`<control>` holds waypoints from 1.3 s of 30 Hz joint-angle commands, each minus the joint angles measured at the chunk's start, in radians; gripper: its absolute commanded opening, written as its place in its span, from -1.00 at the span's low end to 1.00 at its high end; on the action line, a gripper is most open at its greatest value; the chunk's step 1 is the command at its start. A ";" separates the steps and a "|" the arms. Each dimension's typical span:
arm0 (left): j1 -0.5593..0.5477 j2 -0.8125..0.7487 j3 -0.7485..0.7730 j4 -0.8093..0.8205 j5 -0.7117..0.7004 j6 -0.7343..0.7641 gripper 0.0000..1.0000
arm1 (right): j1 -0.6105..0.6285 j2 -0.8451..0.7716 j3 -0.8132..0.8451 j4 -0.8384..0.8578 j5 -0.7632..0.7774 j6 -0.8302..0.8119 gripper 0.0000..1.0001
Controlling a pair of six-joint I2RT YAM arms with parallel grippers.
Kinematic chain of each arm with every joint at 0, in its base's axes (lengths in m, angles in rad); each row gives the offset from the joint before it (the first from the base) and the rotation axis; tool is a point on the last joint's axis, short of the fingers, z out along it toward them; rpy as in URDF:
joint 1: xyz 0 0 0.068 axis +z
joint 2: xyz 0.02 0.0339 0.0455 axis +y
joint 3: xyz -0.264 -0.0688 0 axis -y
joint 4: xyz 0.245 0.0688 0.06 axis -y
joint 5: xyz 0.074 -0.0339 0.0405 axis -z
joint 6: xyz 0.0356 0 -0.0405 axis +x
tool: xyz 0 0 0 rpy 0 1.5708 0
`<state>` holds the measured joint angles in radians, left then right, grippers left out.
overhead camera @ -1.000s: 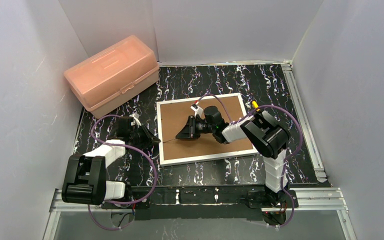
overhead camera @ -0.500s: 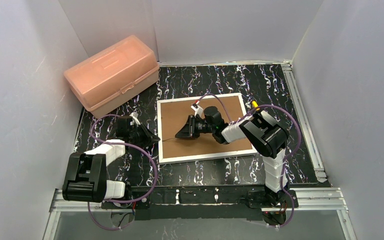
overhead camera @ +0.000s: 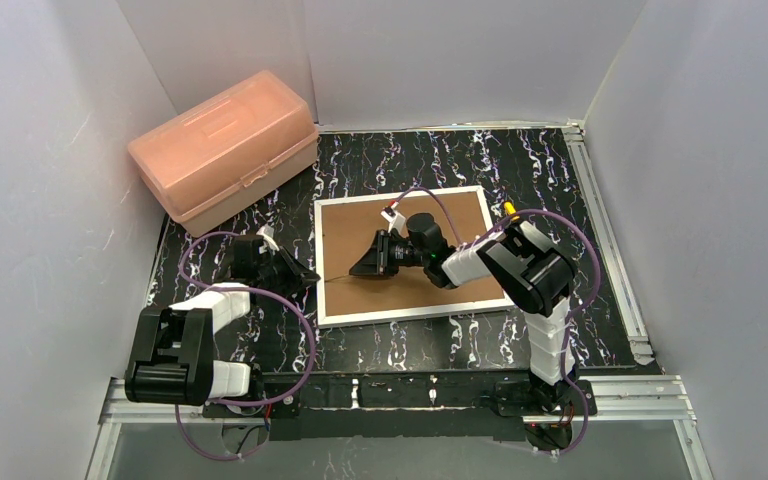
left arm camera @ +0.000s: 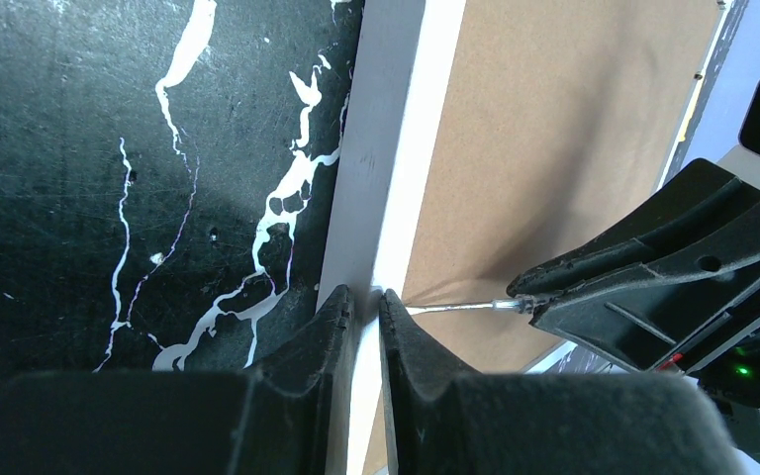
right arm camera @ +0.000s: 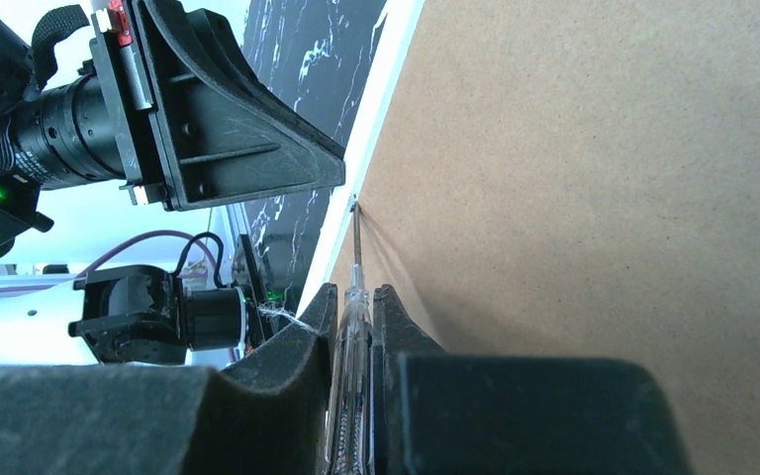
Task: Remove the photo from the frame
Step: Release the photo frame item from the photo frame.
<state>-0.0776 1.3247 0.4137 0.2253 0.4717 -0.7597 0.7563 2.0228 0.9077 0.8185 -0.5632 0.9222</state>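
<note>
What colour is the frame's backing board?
Plain brown backing board, with a thin white border; clearest in the right wrist view.

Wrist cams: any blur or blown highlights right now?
Left wrist: black left gripper is soft up close; thin white border of the flat picture frame nearly blows out. Right wrist: black right gripper and clear-handled screwdriver blur near the lens, brown fibreboard back is sharp, left background is overexposed. Top external: even light, no strong glare.

Top camera overhead, far; both wrist cameras close on frame [left arm camera: 381, 198] edge.
</note>
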 commanded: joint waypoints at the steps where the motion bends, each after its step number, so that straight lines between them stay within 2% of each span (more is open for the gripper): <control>1: -0.054 0.034 -0.045 -0.060 0.087 -0.012 -0.97 | 0.094 0.044 0.046 0.003 0.036 -0.006 -0.97; 12: -0.056 0.026 -0.050 -0.060 0.095 -0.015 -0.99 | 0.099 -0.066 0.126 -0.247 0.105 -0.130 -0.97; 20: -0.061 0.005 -0.053 -0.060 0.102 -0.028 -1.00 | 0.145 -0.124 0.216 -0.388 0.167 -0.191 -0.97; 29: -0.068 -0.011 -0.060 -0.060 0.101 -0.037 -1.00 | 0.220 -0.119 0.385 -0.579 0.272 -0.281 -0.97; 39: -0.073 -0.030 -0.067 -0.060 0.097 -0.051 -1.00 | 0.331 -0.088 0.535 -0.707 0.408 -0.320 -0.97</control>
<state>-0.0887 1.2934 0.3855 0.2516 0.4416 -0.7914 0.9592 1.9129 1.3342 0.0364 -0.1081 0.5571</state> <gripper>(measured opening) 0.105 0.197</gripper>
